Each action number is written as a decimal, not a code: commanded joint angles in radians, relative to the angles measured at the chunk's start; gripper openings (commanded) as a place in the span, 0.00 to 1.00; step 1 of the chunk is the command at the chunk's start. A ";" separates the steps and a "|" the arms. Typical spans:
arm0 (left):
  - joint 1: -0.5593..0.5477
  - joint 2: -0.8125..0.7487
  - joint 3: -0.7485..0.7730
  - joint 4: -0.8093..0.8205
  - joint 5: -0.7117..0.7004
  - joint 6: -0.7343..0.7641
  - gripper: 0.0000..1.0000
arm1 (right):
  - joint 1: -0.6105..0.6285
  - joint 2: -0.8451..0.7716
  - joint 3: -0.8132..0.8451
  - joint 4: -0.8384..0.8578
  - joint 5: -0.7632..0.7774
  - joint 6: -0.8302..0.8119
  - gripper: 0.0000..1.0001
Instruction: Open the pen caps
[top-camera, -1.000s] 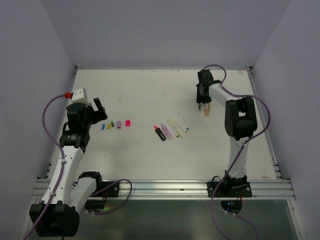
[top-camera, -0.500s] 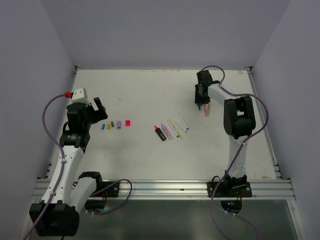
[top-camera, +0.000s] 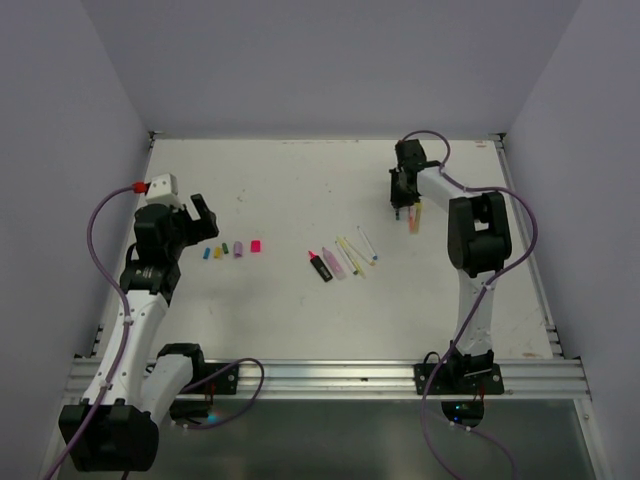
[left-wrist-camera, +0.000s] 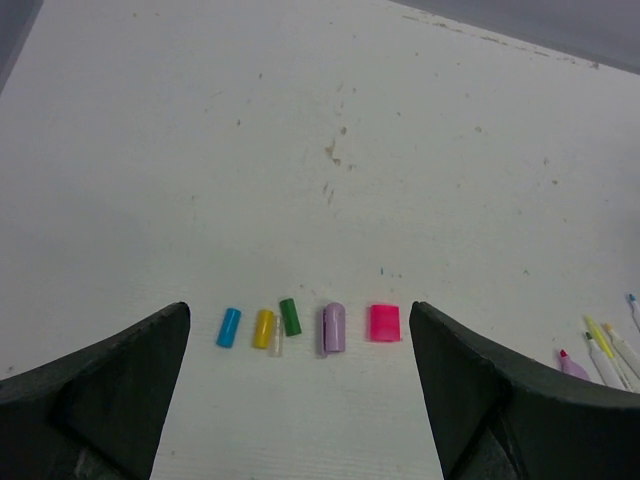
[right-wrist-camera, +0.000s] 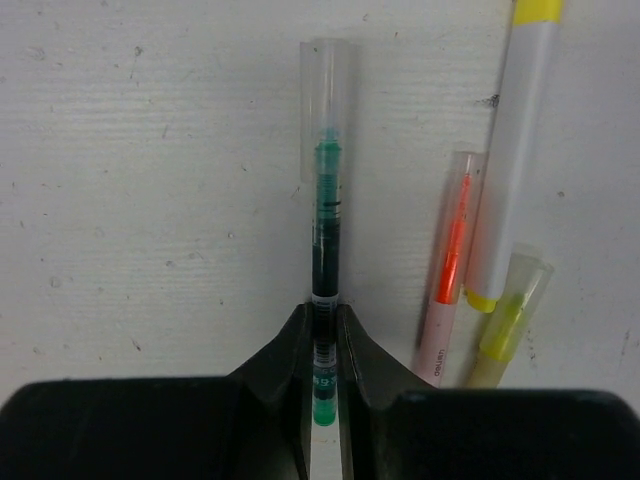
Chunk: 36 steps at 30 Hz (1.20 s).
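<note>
TABLE-TOP TRIAL: The right gripper (right-wrist-camera: 323, 322) pinches the barrel of a green pen (right-wrist-camera: 325, 240) lying flat on the table (right-wrist-camera: 150, 200) at its far right. The jaws are closed tight on the barrel, apparently to steady it so the clear cap (right-wrist-camera: 328, 100) (seated over the tip, pointing away from the fingers) can be pulled off. Three more pens (right-wrist-camera: 520, 150) lie just beside it. Well apart, the left gripper (top-camera: 203, 223) hangs wide open and empty above a row of loose caps (left-wrist-camera: 334, 327), with a cluster of pens (top-camera: 340, 262) between the arms.
</note>
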 joint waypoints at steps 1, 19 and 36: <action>-0.002 0.001 -0.014 0.063 0.101 0.019 0.94 | 0.042 -0.035 -0.034 0.029 -0.078 -0.012 0.00; -0.048 0.001 -0.011 0.313 0.546 -0.319 0.93 | 0.427 -0.555 -0.336 0.325 -0.240 0.003 0.00; -0.347 0.076 0.013 0.404 0.242 -0.495 0.70 | 0.694 -0.675 -0.502 0.602 -0.205 0.026 0.00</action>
